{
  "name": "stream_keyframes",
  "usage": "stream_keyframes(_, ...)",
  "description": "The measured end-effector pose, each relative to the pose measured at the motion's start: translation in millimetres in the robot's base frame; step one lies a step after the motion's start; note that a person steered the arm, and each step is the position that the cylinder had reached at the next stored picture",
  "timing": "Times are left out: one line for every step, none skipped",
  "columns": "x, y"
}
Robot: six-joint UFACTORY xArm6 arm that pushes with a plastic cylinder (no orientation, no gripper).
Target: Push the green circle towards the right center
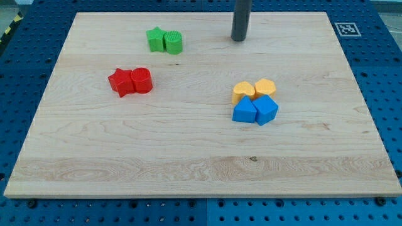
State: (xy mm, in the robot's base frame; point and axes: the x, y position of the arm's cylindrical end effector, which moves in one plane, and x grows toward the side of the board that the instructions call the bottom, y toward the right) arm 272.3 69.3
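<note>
Green circle (173,43), a short smooth cylinder with a flat top, stands near the top edge of our pale wooden board (188,157), left of centre, touching the green star (155,39) on its left. We take this cylinder as our landmark. To its right, well apart and at about the same depth on the board, our dark matte rod comes straight down; my tip (239,39) rests on bare wood, touching no block and holding nothing. Below and left of the cylinder sit two glossy red pieces pressed together: a red star (121,82) and a red cylinder (142,80). Far below and to the right of it a tight cluster of four: two rounded yellow blocks, one (243,91) beside the other (266,87), exact shapes unclear, and in front of them a blue triangle (244,112) and a blue cube (266,109). Board shows fine straight grain with one small dark knot (254,158); around it a blue perforated table (383,69), and a square black-and-white marker (345,28) at the board's top right corner.
</note>
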Motion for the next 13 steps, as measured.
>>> stream_keyframes(-11.3,-0.8)
stream_keyframes(-10.1,-3.4)
stream_keyframes(0.0,-15.7)
stream_keyframes(17.4,-29.5)
stream_keyframes(12.0,-52.4)
stream_keyframes(-18.0,-93.3)
stream_keyframes(-28.4,-133.1)
stream_keyframes(-28.1,-165.5)
stream_keyframes(-27.2,-190.5)
stream_keyframes(-16.9,-190.6)
stream_keyframes(-10.9,-160.2)
stream_keyframes(10.1,-158.1)
stream_keyframes(19.7,-158.1)
